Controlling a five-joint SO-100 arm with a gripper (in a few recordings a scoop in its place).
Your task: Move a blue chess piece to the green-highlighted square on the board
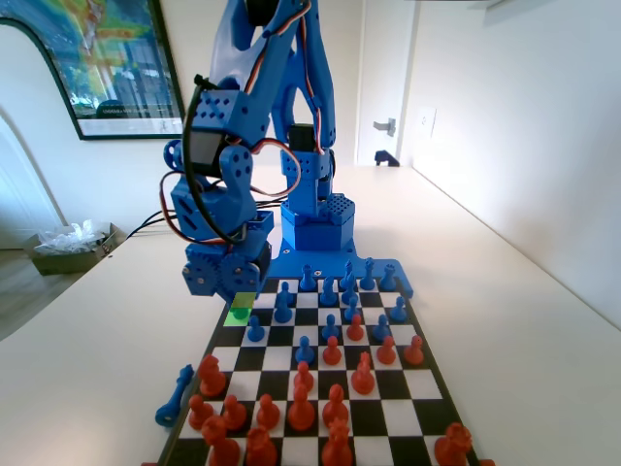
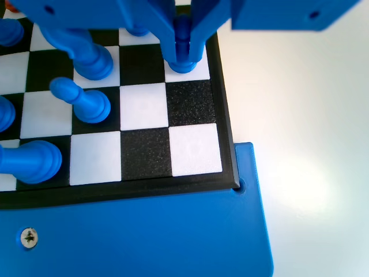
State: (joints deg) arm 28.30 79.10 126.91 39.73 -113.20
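Placing: I judge the set-down is under way; claw (image 2: 183, 43) clenched on the blue pawn (image 2: 183, 57).
Pawn: base on an edge-column white cell in wrist view.
Green square (image 1: 240, 309): under the claw in fixed view, at the board (image 1: 427, 388) left edge.
Technique: I would open slowly, then lift straight up.
Room: bare bench (image 2: 300, 115) beyond the rim; blue pieces (image 2: 86, 104) crowd the inboard side.

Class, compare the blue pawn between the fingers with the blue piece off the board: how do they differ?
The blue pawn stands upright on the board; the off-board piece lies tipped on the table. The fingers flank the blue pawn; the off-board piece is free. Both are blue.
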